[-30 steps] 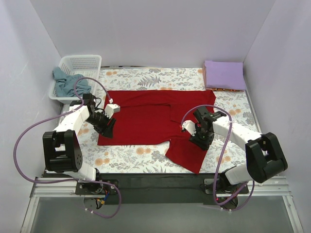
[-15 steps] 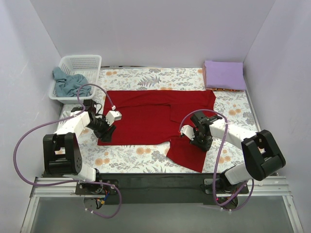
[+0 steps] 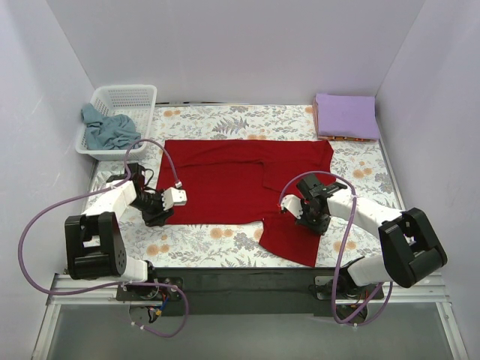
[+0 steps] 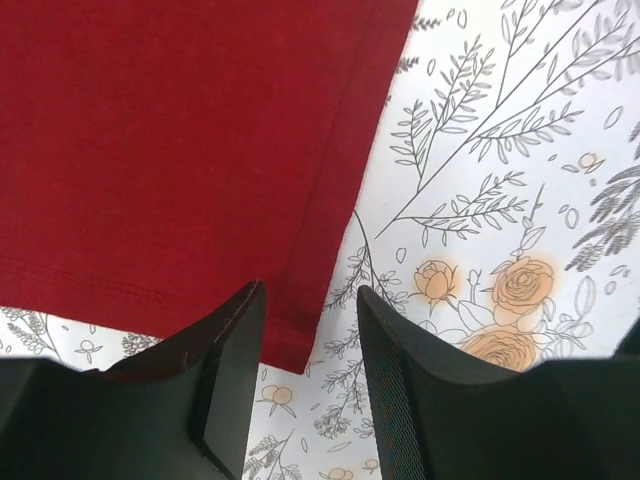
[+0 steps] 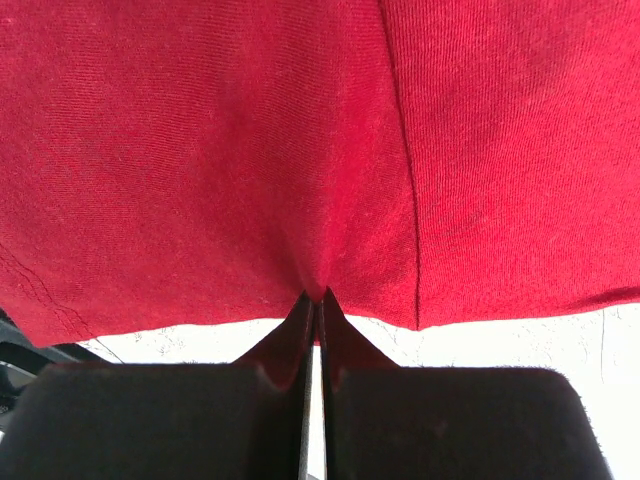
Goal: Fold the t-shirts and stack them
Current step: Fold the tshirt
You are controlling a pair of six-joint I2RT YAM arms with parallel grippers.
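Plain pale walls [image 3: 225, 45] close in a bench [image 3: 214, 241] covered in a print of orange flowers and grey leaves. The red shirt [image 3: 225, 180] lies flat at mid-bench, a broad soft rectangle, with one flap reaching toward the near edge on the right.

Only the wrist views show its fine knit. The left wrist view also picks out two rows of stitching along the hem, and the right wrist view a straight seam running down the cloth.

The left pincer [image 4: 308, 300] is at the shirt's near left corner. Its black fingers are spread, and the hem corner lies between them on the print. From above that gap cannot be made out.

The right pincer [image 5: 312, 302] has its tips pressed together on a small pucker of the red cloth, with creases drawing in toward them. The top view shows it only low on the flap.

Farther out, the lavender shirt [image 3: 346, 115] sits folded square in the far right corner. The blue-grey shirt [image 3: 105, 129] is crumpled in a white lattice basket [image 3: 124, 96] at the far left.
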